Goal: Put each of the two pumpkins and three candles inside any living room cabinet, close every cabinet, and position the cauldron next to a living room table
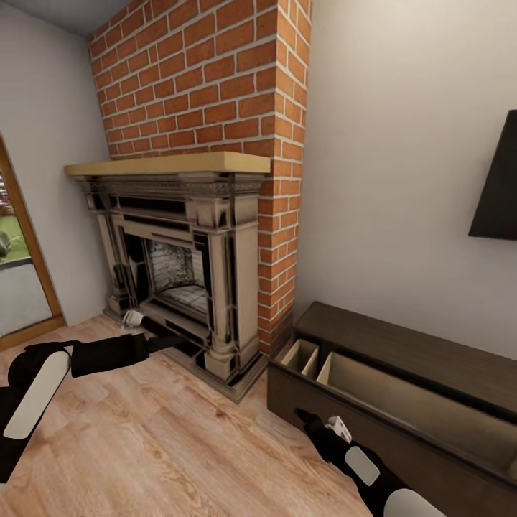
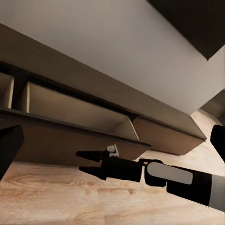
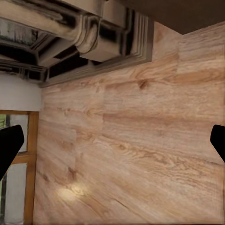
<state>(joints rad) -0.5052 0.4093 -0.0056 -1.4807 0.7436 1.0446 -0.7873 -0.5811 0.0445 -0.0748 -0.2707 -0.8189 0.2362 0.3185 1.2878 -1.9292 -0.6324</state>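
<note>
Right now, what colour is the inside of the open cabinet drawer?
Light tan, against the cabinet's dark-brown outside; the head view shows it best.

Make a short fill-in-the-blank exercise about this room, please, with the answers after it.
1. The cabinet drawer stands ____.
2. The cabinet is beside the brick ____.
3. The floor is made of ____.
4. The right gripper is near the cabinet's ____ panel.

Answers: open; fireplace; wood; front
</note>
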